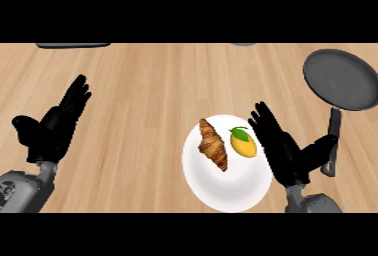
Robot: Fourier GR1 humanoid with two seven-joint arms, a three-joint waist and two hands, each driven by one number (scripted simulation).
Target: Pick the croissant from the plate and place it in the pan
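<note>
Croissant (212,145) lies lengthwise on the left half of the white plate (221,192), with a yellow fruit (244,143) just beside it on the right. Right hand (284,147) hovers over the plate's right edge, fingers (263,119) straight and spread, holding nothing. Left hand (52,127) rests open at the left of the table (155,85), well apart from everything, also empty. Pan (341,79) sits at the far right, its handle running down behind the right hand. Nothing is picked up yet, so I'd say this is the reach. Next the right hand would need to shift left past the fruit, close on the croissant alone, then lift and carry it up and right to the pan.
</note>
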